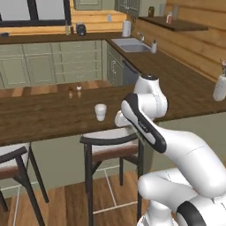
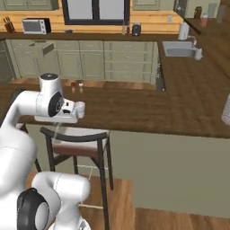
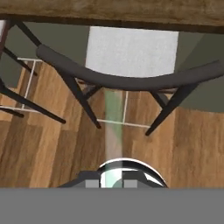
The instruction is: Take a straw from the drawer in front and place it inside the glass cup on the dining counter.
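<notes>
The fingers [image 3: 110,183] are closed on the straw [image 3: 113,127]. Their two dark tips sit against its near end. In the hand view the straw runs straight away from the fingers as a pale, thin, blurred stick, toward the curved dark backrest of a stool [image 3: 127,81]. The wooden floor [image 3: 52,148] lies beyond the fingers on both sides of the straw.

In the right base view the straw [image 2: 55,131] shows as a faint line hanging below the hand, in front of the stool [image 2: 76,137]. The straw is outside every container.

The near edge of the dining counter [image 3: 113,11] lies past the stool backrest, ahead of the fingers in the hand view. The glass cup [image 1: 100,111] stands upright on the dining counter [image 1: 44,114], near its front edge and close to the hand. In the right base view the glass cup [image 2: 80,108] is partly covered by the hand. Its contents cannot be determined at this size.

Two small shakers [image 1: 75,89] stand together on the far side of the same counter, well beyond the fingers and the cup. A sink [image 1: 131,44] is set into the right-hand counter, near the back corner, farthest from the fingers. Its basin contents cannot be determined.
</notes>
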Robot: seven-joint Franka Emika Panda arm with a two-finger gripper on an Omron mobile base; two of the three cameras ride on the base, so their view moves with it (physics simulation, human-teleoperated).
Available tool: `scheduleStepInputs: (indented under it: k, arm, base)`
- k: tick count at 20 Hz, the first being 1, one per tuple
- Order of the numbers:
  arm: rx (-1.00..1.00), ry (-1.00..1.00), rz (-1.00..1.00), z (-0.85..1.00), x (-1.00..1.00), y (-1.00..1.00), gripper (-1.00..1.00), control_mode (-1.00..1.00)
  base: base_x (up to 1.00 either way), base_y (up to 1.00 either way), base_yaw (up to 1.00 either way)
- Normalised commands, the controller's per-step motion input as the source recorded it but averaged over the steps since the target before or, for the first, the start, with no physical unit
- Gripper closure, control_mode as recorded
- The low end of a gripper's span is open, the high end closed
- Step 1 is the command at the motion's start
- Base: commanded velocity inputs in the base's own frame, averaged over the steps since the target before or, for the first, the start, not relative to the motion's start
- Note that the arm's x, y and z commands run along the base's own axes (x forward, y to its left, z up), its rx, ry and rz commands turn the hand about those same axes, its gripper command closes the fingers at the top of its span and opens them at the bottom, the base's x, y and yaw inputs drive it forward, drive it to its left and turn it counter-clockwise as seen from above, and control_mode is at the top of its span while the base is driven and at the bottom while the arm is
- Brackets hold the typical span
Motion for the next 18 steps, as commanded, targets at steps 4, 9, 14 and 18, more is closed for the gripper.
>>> scheduleStepInputs:
  k: [4,9,14,18]
  arm:
    - [0.00,0.00,0.00,0.00,0.00,0.00,1.00,1.00]
    - [0.00,0.00,0.00,0.00,0.00,0.00,1.00,1.00]
    - [0.08,0.00,0.02,0.17,0.23,-0.02,1.00,-1.00]
    - [0.30,-0.16,0.37,0.56,0.03,-0.43,1.00,-1.00]
  base:
    - [1.00,-0.28,0.24]
    - [1.00,-0.02,0.03]
    - [0.60,0.00,0.00]
    - [0.00,0.00,0.00]
